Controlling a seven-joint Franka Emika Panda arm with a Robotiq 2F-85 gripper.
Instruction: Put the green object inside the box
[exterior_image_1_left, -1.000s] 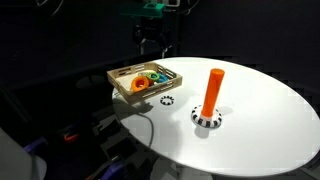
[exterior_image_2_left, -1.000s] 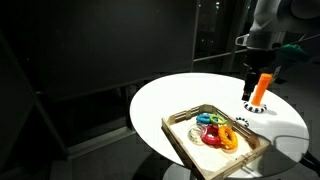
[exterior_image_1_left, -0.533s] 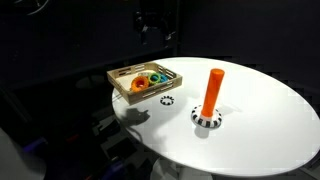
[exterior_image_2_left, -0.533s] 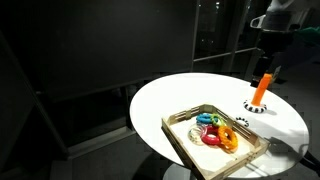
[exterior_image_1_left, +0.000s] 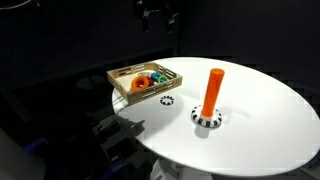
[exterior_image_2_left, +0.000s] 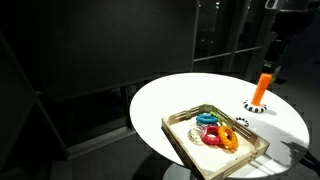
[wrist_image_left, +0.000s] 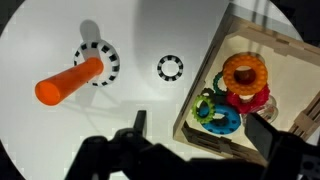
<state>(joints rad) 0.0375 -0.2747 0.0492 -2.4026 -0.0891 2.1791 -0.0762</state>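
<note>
Fingers (wrist_image_left: 139, 122) apart; green object (wrist_image_left: 204, 108) inside box (wrist_image_left: 280, 50).

Round white table (exterior_image_1_left: 250, 110) in a dark room, black panelled wall (exterior_image_2_left: 110, 50) behind.

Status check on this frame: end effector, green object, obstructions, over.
End effector open, empty, high above table. Green object in box, against blue piece, near orange piece. No obstruction seen.

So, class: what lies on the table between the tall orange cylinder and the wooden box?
A small black-and-white ring lies between the orange cylinder and the box, clearest in the wrist view.
</note>
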